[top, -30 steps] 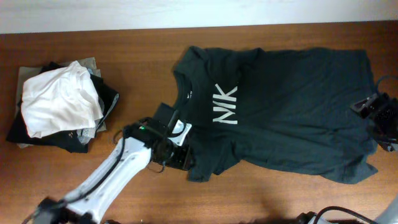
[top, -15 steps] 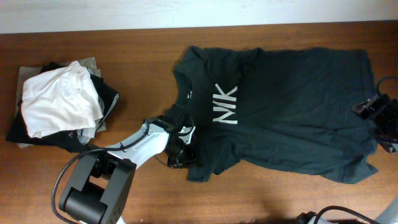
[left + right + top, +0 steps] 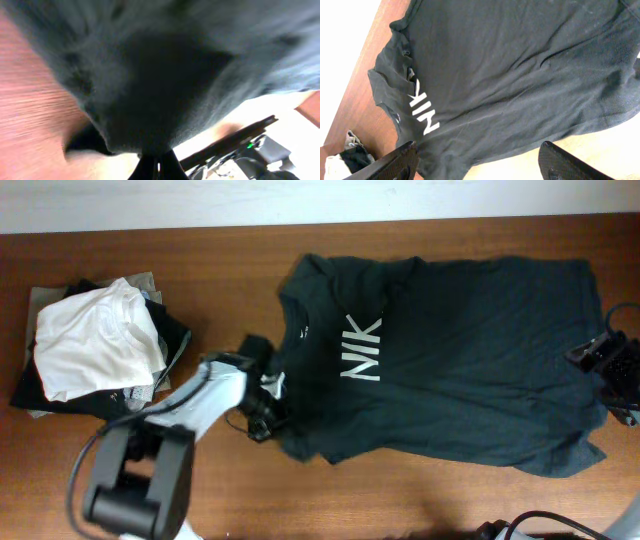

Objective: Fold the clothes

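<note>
Lying flat, white letters [image 3: 362,348] up, the dark T-shirt [image 3: 470,360] is spread over the right half of the wooden table [image 3: 420,500]. Its sleeve [image 3: 285,438] is pinched by the left gripper [image 3: 265,408] near the table's middle; the right gripper [image 3: 479,147] is held wide apart at the table's right edge. Folded clothes [image 3: 95,350] are stacked at the table's left end.

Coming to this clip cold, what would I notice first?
A dark T-shirt with white letters lies spread across the wooden table, centre to right. The left claw grips the shirt's edge, cloth filling that wrist view. At the overhead view's far left, a white garment tops a stack of folded clothes.
</note>
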Robot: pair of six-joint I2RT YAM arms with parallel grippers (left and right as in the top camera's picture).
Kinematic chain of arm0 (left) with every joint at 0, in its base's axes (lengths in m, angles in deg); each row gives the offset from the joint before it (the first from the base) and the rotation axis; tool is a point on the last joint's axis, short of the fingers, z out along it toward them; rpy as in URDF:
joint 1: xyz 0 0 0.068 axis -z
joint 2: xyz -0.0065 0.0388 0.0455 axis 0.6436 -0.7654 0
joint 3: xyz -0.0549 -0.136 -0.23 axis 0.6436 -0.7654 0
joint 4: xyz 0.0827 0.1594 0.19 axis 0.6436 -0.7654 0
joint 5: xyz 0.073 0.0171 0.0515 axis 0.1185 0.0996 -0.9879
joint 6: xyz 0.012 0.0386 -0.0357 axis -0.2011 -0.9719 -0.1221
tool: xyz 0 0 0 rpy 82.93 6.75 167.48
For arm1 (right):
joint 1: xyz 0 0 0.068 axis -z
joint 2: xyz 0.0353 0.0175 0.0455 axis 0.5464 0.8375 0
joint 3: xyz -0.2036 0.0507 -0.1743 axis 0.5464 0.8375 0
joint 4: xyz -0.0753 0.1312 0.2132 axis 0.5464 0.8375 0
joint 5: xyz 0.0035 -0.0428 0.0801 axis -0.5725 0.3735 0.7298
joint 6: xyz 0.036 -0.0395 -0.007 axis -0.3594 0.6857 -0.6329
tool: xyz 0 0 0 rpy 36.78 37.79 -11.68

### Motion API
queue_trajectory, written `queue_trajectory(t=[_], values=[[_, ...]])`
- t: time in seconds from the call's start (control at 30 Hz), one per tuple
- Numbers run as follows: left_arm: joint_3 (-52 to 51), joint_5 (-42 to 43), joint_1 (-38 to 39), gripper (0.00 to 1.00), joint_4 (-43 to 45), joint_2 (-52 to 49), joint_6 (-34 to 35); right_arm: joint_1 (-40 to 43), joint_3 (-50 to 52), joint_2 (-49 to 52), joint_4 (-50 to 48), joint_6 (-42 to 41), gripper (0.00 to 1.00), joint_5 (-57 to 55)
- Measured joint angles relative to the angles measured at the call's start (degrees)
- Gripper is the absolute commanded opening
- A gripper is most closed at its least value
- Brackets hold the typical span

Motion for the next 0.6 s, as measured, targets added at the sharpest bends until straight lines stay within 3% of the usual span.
queue_trajectory(t=[0.07,0.1,0.17,0.23,0.4,0.47,0.6], values=[[1.0,-1.5,-2.2,0.0,0.2,4.0,-0.7,0.0,0.0,0.0,-0.1,0.0,0.81,0.0],[1.3,-2.9,-4.6,0.06,0.7,7.6,-0.9,0.0,0.0,0.0,-0.1,0.0,0.81,0.0],[1.7,-8.1,-7.4,0.28,4.5,8.7,-1.6,0.0,0.0,0.6,-0.3,0.0,0.81,0.0],[1.7,-13.3,-8.4,0.39,8.6,8.7,-2.2,0.0,0.0,2.1,-0.4,0.0,0.81,0.0],[1.7,-15.8,-8.0,0.41,8.4,8.7,-8.2,0.0,0.0,3.3,-0.5,0.0,0.81,0.0],[1.7,-16.5,-2.3,0.5,6.5,8.7,-15.6,0.0,0.0,3.3,-0.6,0.0,0.81,0.0],[1.7,-29.9,9.1,0.5,8.6,6.9,-23.5,0.0,0.0,3.3,-0.9,0.0,0.81,0.0]])
